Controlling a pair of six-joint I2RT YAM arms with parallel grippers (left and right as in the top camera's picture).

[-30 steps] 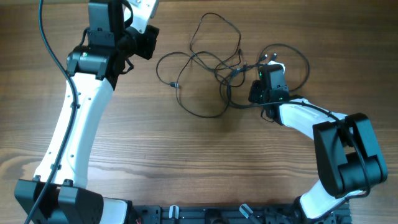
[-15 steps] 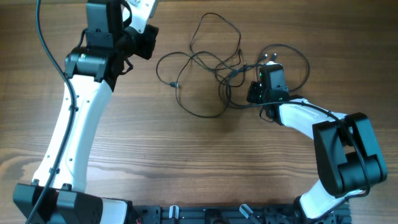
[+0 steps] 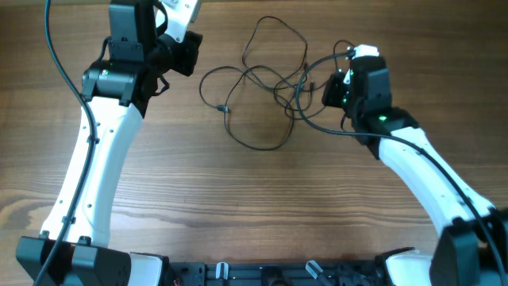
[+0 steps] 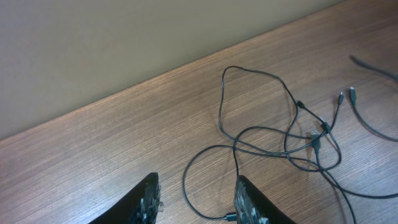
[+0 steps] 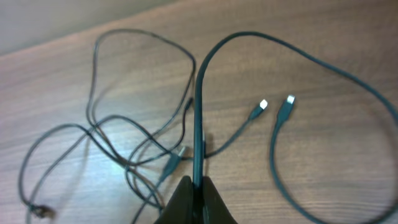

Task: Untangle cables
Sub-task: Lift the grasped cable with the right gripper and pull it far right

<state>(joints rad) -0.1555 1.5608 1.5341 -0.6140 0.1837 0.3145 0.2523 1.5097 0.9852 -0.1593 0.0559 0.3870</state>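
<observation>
Cables (image 3: 262,87) in loose loops on the surface (image 3: 238,199), upper centre of the overhead frame. Left of them and apart, left gripper (image 3: 190,54); right of them, right gripper (image 3: 332,89), on one strand.

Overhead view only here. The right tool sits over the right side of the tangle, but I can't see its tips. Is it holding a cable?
Observer: Yes. The right wrist view shows the right tool shut on one cable strand, which runs straight out from its tips.
Operator: And the other arm?
Observer: The left tool is open. The left wrist view shows a gap between its fingers with nothing gripped; the cables lie on the table ahead.
</observation>
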